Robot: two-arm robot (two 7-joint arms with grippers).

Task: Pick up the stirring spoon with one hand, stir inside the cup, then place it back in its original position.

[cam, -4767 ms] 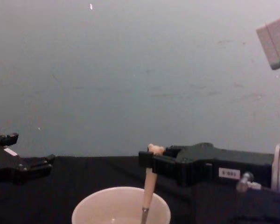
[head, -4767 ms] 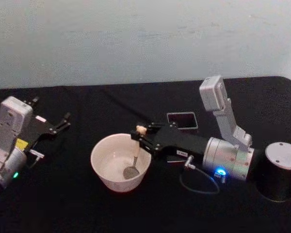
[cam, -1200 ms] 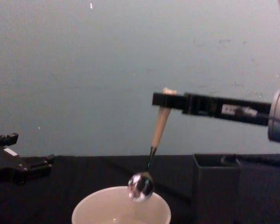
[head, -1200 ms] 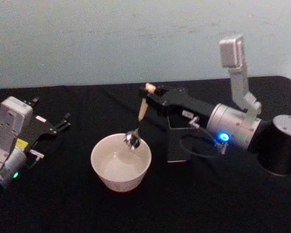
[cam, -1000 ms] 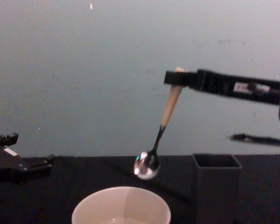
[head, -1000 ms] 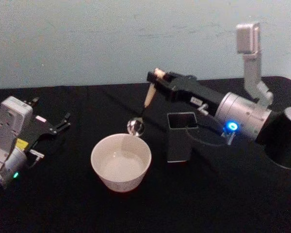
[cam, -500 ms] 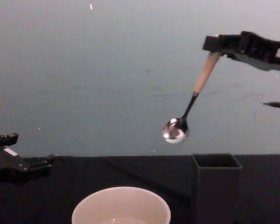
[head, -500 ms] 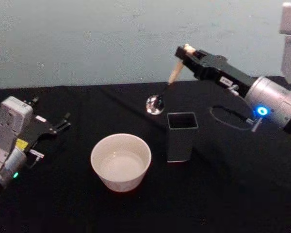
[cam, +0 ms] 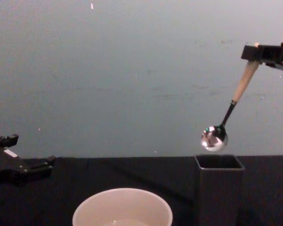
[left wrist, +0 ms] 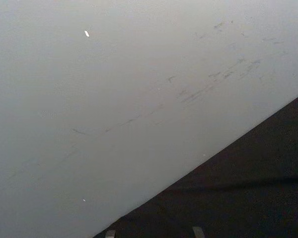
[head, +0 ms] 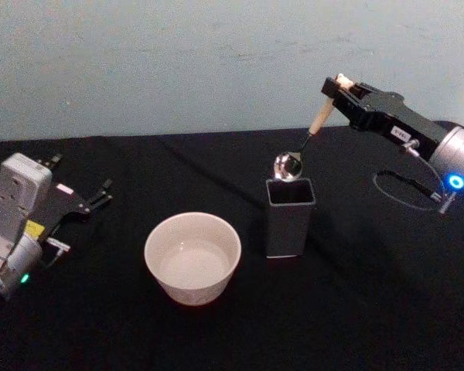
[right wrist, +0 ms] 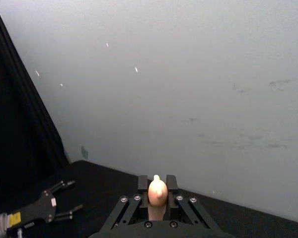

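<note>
My right gripper [head: 336, 86] is shut on the beige handle of the stirring spoon [head: 315, 124], held high at the right. The spoon hangs tilted, its shiny round bowl [cam: 213, 138] just above the open top of the dark grey square holder [head: 290, 218]. In the right wrist view the bear-head tip [right wrist: 157, 191] sits clamped between the black fingers [right wrist: 144, 183]. The cream-white cup [head: 192, 257] stands left of the holder, with nothing in it but a little liquid. My left gripper [head: 102, 193] rests far left on the table, away from everything.
A black cloth covers the table [head: 356, 309], with a pale wall behind. A loose cable loop [head: 406, 189] lies under the right arm. Open room lies in front of the cup and holder.
The right gripper has carried the spoon out of the cup, up and to the right; its bowl now hangs over the holder's opening. The left arm has not moved.
</note>
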